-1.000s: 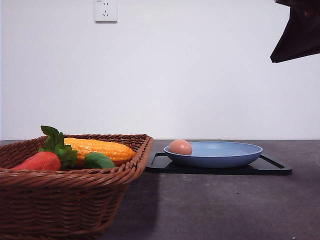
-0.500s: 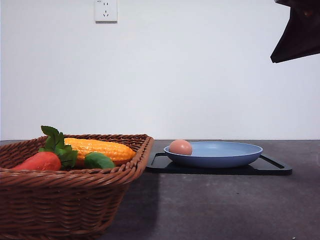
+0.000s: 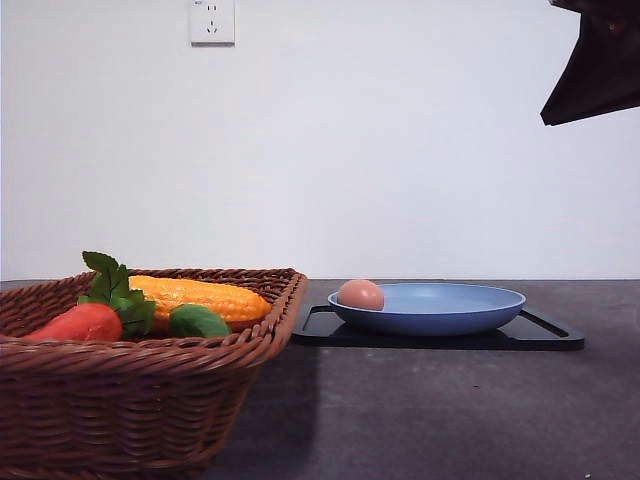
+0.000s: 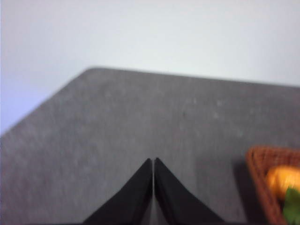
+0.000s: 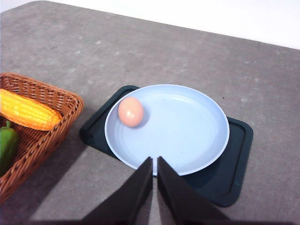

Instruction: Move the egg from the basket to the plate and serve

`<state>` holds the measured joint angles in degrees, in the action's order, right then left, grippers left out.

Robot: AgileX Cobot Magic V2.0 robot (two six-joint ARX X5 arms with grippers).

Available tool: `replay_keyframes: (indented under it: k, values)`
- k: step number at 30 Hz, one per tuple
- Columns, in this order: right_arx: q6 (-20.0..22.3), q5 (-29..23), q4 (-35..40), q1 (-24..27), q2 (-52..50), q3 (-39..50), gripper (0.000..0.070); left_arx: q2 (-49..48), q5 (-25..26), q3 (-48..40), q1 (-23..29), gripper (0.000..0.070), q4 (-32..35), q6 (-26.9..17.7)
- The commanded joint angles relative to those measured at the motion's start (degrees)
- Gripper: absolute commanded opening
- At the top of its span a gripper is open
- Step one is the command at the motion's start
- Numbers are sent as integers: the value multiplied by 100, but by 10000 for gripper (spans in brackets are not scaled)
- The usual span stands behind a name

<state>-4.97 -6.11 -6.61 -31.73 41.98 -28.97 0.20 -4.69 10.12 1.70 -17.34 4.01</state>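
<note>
The pinkish-tan egg [image 3: 361, 294] [image 5: 131, 111] lies on the light-blue plate [image 3: 450, 310] [image 5: 187, 131], near its edge on the basket side. The plate rests on a black tray [image 3: 540, 336] [image 5: 229, 183]. The brown wicker basket [image 3: 130, 400] [image 5: 42, 140] stands at the front left of the table. High above the plate, my right gripper [image 5: 154, 161] is shut and holds nothing; part of that arm [image 3: 598, 70] hangs at the top right. My left gripper [image 4: 153, 161] is shut over bare grey table beside the basket [image 4: 269, 180].
In the basket lie a yellow corn cob [image 3: 200, 297] [image 5: 26, 110], a red-orange carrot with green leaves [image 3: 85, 320] and a green vegetable [image 3: 197, 321] [image 5: 6, 143]. A wall socket [image 3: 211, 20] sits on the white wall behind. Grey tabletop extends in front of the tray.
</note>
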Motion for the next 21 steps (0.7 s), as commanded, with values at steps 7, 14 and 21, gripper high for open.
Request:
replay_keyframes:
  k: [7,14,21]
  values:
    - [-77,-15,63,-39,22,-61,0,-3,104,-489,21,0,73,11]
    - [-77,-17,63,-39,22,-61,0,-5,114,-888,21,0,404,86]
    - [-77,-17,62,-39,22,-61,0,-4,127,-954,21,0,594,162]
